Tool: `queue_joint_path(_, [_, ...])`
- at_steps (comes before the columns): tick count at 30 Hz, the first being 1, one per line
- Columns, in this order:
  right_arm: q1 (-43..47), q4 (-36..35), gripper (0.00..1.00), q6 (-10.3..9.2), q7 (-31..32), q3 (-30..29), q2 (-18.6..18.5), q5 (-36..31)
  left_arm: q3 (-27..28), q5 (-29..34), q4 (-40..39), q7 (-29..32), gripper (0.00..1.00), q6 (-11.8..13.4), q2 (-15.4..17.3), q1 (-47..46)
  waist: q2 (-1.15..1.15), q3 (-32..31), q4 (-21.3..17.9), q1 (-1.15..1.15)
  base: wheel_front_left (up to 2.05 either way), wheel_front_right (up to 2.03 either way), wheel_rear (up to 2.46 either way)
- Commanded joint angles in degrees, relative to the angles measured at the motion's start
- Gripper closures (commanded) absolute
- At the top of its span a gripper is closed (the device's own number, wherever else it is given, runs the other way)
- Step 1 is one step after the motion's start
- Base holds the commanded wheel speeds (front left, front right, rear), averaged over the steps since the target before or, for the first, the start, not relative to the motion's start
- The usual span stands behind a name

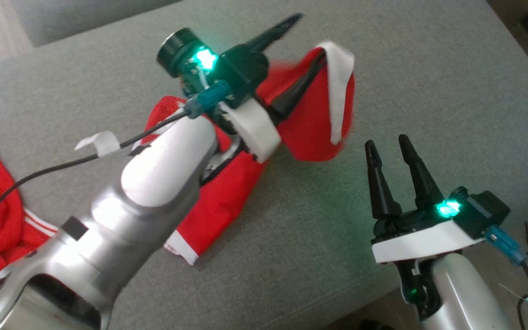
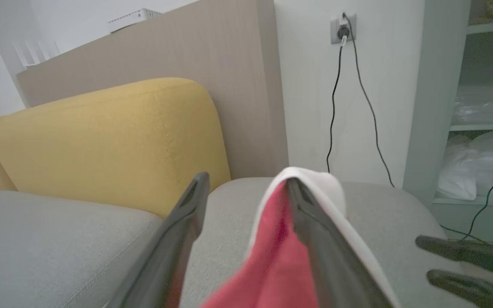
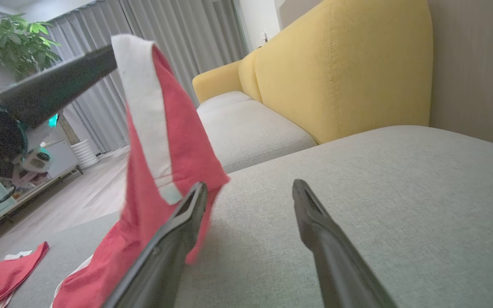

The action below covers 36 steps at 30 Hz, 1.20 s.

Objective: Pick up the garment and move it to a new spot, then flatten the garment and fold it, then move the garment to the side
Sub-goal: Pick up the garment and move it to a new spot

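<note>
While its lower part lies on the grey sofa seat, the red garment has its white-trimmed end raised, draped over one finger of the left gripper. That gripper's fingers are spread and clamp nothing. The right gripper is just beside the cloth, its fingers released and empty.

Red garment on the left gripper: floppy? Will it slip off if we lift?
Probably very floppy: the red garment drapes limply from the left gripper and trails onto the grey cushion. Likely light, since it hangs on one finger. It may slide off: the jaws stand apart, with cloth merely hooked over that finger.
</note>
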Motion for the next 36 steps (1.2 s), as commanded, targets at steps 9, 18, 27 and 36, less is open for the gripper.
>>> queue_joint_path(9, [-1.1, -1.6, 0.00, 0.43, -0.6, -1.3, -0.3, -0.6, 3.7, 0.9, 4.5, -5.7, 0.00, 0.5, 5.2, -3.7, 0.00, -0.7, 5.5, -0.01, 0.00, 0.00, 0.00])
queue_joint_path(18, [1.4, -0.2, 0.00, 0.43, -0.6, -3.6, -0.3, -3.8, 7.1, -1.4, 0.8, -9.8, 0.00, 5.3, 11.3, 6.0, 0.00, -5.9, 16.8, -0.01, 0.00, 0.00, 0.00])
queue_joint_path(27, [4.7, 0.8, 0.00, 0.43, -0.6, -3.6, -0.3, -5.9, 10.5, -6.2, -9.8, -12.0, 0.00, 14.3, 14.6, 28.9, 0.00, -9.9, 23.4, -0.01, 0.00, 0.00, 0.00])
queue_joint_path(36, [5.9, 1.3, 0.00, 0.43, -0.6, -3.6, -0.3, -6.9, 13.9, -6.1, -18.1, -12.5, 0.00, 19.9, 9.4, 44.7, 0.00, -10.8, 24.9, -0.01, 0.00, 0.00, 0.00])
